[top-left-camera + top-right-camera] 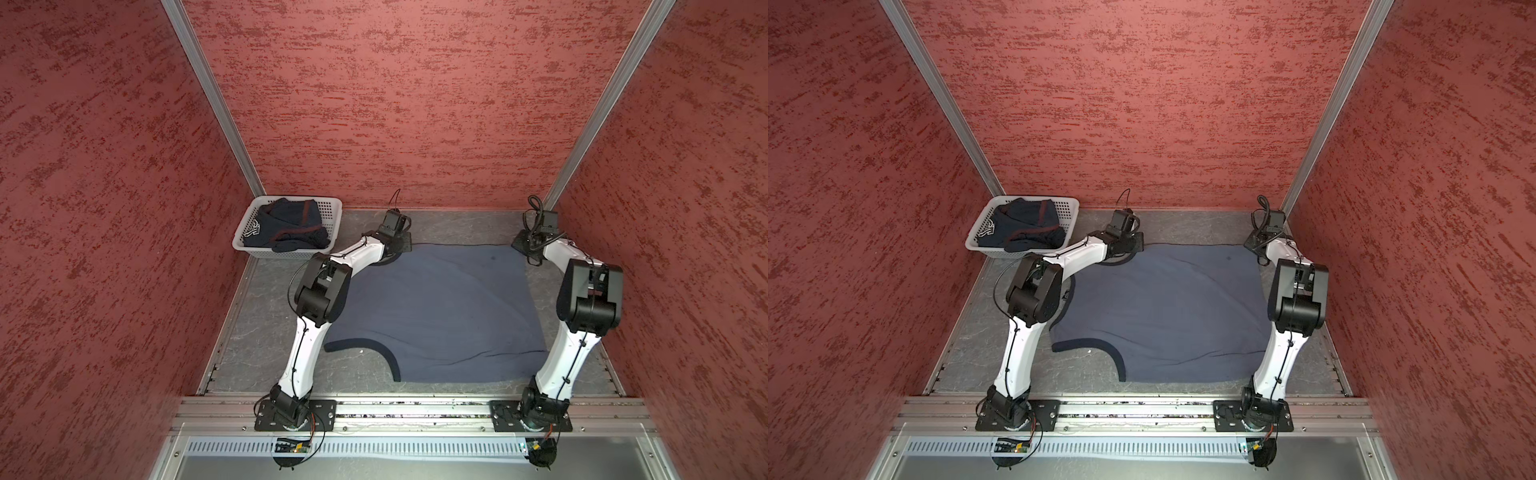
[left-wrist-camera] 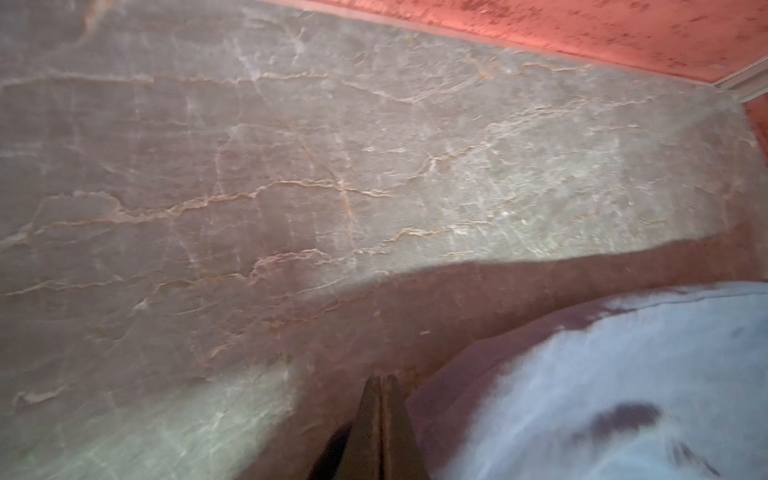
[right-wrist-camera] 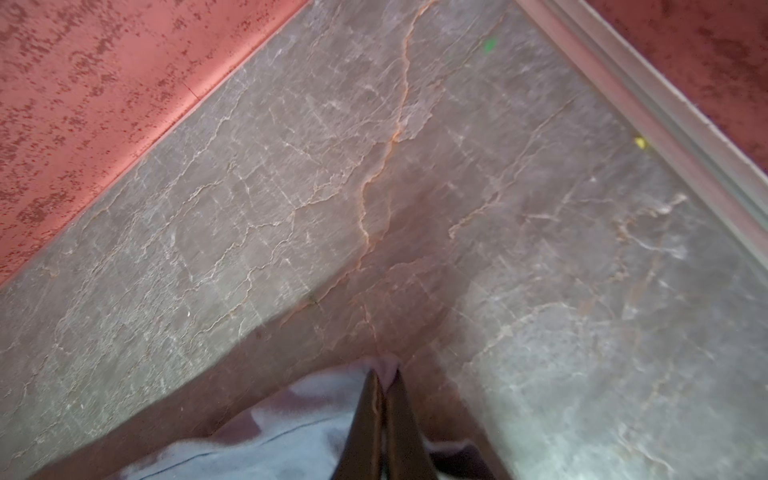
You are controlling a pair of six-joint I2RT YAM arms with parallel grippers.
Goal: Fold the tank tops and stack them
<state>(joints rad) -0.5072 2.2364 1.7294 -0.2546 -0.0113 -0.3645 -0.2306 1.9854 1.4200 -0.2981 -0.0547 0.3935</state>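
We see the slate-blue tank top spread nearly flat on the grey, veined table, its navy-trimmed armhole curve on the near side. The left gripper sits low at the top's far left corner, and the right gripper sits low at its far right corner.

In the left wrist view, the left gripper has its fingers pressed together with no gap between them. The blue cloth and its dark trim lie just beside them. We cannot tell whether any cloth is pinched there.

In the right wrist view, the right gripper also has its fingers closed. A small peak of the blue cloth pokes out between the tips, so that corner is pinched.

The navy tank top, with maroon trim, lies crumpled inside the white basket in the far left corner of the table. It lies apart from both grippers, though the basket stands close beside the left arm.
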